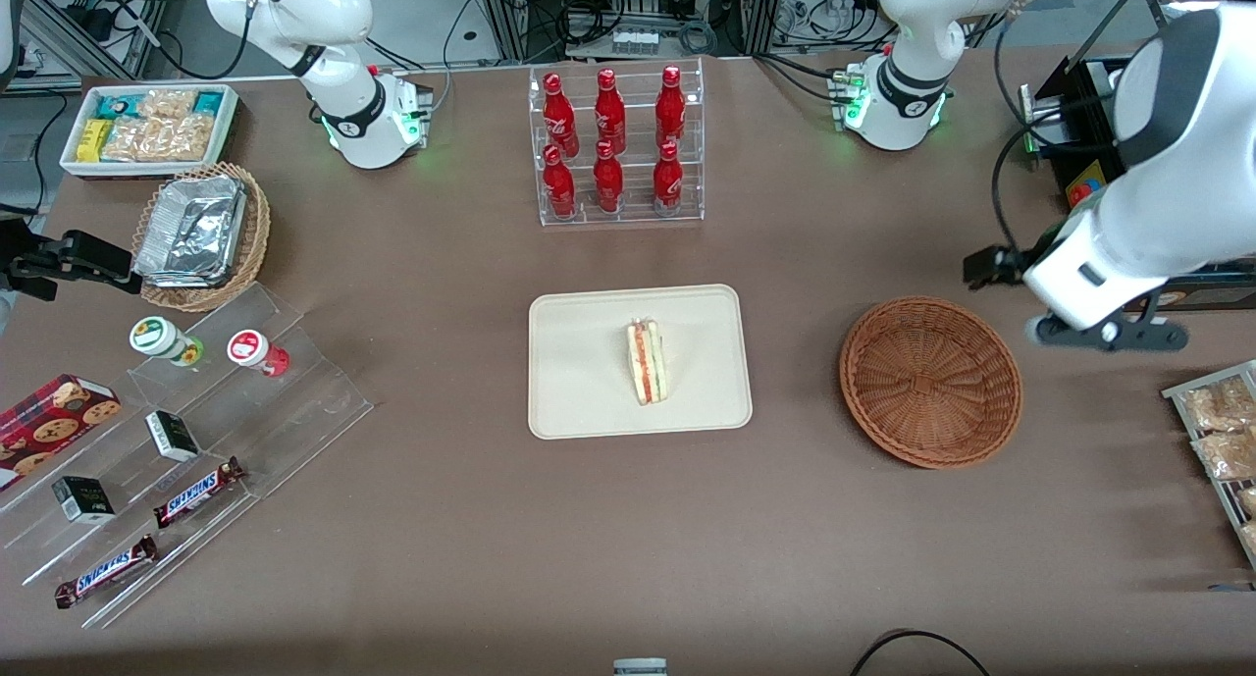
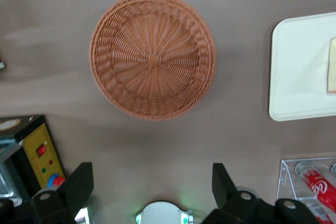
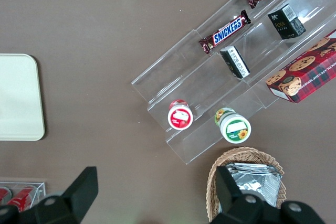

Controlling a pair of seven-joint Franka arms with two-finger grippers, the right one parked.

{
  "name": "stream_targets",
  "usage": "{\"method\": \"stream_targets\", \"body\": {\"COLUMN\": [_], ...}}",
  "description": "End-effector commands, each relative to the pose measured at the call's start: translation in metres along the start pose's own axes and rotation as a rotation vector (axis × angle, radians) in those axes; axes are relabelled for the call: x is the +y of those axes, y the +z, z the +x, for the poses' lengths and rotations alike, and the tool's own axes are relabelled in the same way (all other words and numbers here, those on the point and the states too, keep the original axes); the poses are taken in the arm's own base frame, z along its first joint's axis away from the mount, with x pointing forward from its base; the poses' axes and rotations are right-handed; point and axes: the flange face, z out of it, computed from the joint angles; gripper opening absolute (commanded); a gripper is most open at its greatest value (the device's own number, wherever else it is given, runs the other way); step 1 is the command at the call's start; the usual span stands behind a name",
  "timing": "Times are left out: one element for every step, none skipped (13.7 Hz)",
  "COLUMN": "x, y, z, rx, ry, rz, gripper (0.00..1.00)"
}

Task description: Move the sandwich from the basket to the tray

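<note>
The sandwich (image 1: 647, 362) lies on the cream tray (image 1: 589, 391) in the middle of the table, its red and green filling edge facing up. From the left wrist view only a sliver of the sandwich (image 2: 332, 65) shows on the tray (image 2: 299, 66). The reddish-brown wicker basket (image 1: 930, 382) sits beside the tray toward the working arm's end, with nothing in it (image 2: 152, 56). My gripper (image 1: 986, 266) hangs high above the table, a little farther from the front camera than the basket. Its fingers (image 2: 151, 174) stand wide open with nothing between them.
A clear rack of red bottles (image 1: 616, 146) stands farther back than the tray. A black box with a yellow panel (image 2: 39, 156) sits near my arm's base. Snack packets (image 1: 1217, 441) lie at the working arm's end. Acrylic steps with candy bars (image 1: 196, 490) and a foil-filled tan basket (image 1: 201, 234) are toward the parked arm's end.
</note>
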Motion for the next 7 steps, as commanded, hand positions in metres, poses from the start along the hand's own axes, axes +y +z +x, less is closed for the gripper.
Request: {"method": "stream_targets", "body": {"x": [-0.007,-0.005,-0.010,-0.009,-0.012,-0.014,-0.014], "y": [-0.010,-0.013,-0.017,-0.021,-0.023,-0.027,-0.028], "z": [-0.027,-0.033,-0.039,-0.045,-0.050,-0.056,-0.059], "rx": [-0.017,-0.024,-0.024,-0.027,-0.040,-0.045,-0.049], "ry": [-0.005,-0.005,-0.015,-0.015,-0.021,-0.025,-0.026], "rz": [-0.003,0.003,0.004,-0.002,-0.010,-0.009,-0.009], "gripper": [1.00,1.00,1.00,1.00,1.00,1.00,1.00]}}
